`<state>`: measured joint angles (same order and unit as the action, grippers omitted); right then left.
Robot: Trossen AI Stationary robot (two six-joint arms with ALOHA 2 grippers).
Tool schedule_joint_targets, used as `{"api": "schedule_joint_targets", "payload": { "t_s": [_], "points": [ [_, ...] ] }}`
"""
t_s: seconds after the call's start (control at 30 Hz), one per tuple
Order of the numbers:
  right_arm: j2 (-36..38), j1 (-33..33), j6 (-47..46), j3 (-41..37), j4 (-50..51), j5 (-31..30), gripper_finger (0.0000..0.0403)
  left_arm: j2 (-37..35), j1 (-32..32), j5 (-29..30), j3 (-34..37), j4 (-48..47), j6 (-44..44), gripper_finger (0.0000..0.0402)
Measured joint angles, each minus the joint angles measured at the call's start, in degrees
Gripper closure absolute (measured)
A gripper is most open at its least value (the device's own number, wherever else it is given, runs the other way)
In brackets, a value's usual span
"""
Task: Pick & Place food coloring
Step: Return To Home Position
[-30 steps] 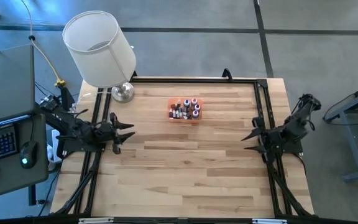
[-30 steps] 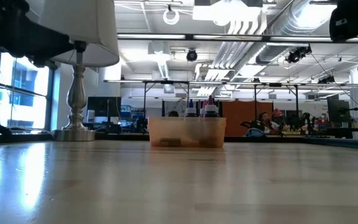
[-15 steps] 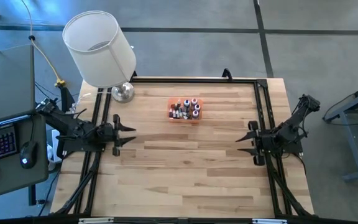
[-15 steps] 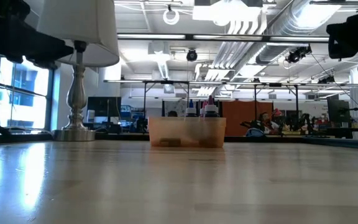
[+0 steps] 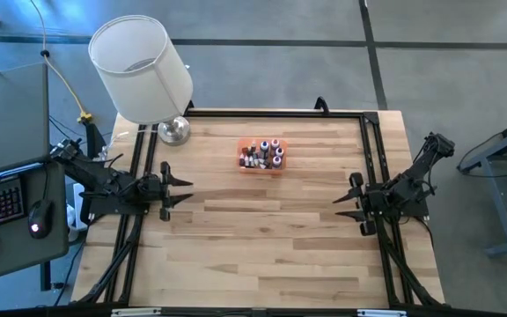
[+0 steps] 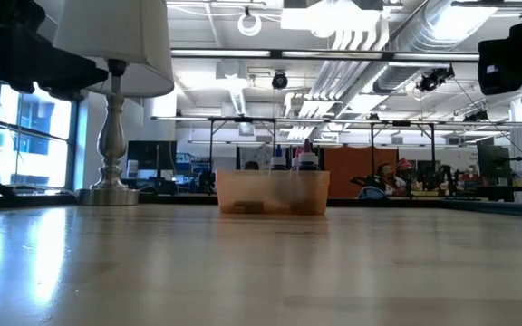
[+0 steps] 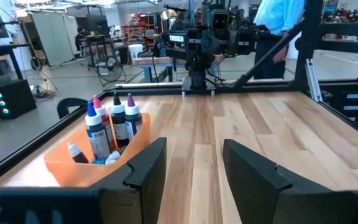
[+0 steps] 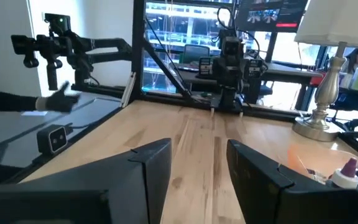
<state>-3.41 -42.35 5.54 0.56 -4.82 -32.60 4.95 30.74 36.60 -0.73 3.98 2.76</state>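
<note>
Several tiny food coloring bottles [image 5: 261, 154] with white caps stand upright in an orange plastic tray [image 5: 262, 166] near the table's far edge; the left wrist view shows the bottles [image 7: 110, 124] too, and the low view shows the tray [image 6: 272, 192]. My left gripper [image 5: 183, 189] hovers open over the table's left side, pointing right. My right gripper [image 5: 340, 205] hovers open over the right side, pointing left. Both are well apart from the tray.
A lamp with a white shade [image 5: 141, 69] stands on its silver base [image 5: 173, 131] at the table's far left corner. A black frame [image 5: 275, 113] runs along the table's edges. Bare wood lies between the grippers and toward the near edge.
My right gripper has moved toward the table's left, away from the right edge. My left gripper has barely moved. The tray and bottles have stayed where they were.
</note>
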Motion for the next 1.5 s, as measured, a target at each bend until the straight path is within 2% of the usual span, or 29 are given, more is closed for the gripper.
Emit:
{"api": "schedule_joint_targets", "payload": {
  "t_s": [1.5],
  "points": [
    [0.0,0.0,0.9,0.0,-0.2,0.0,0.0254,0.0,0.0,0.0,0.0,0.0,-0.1,0.0245]
  ]
}}
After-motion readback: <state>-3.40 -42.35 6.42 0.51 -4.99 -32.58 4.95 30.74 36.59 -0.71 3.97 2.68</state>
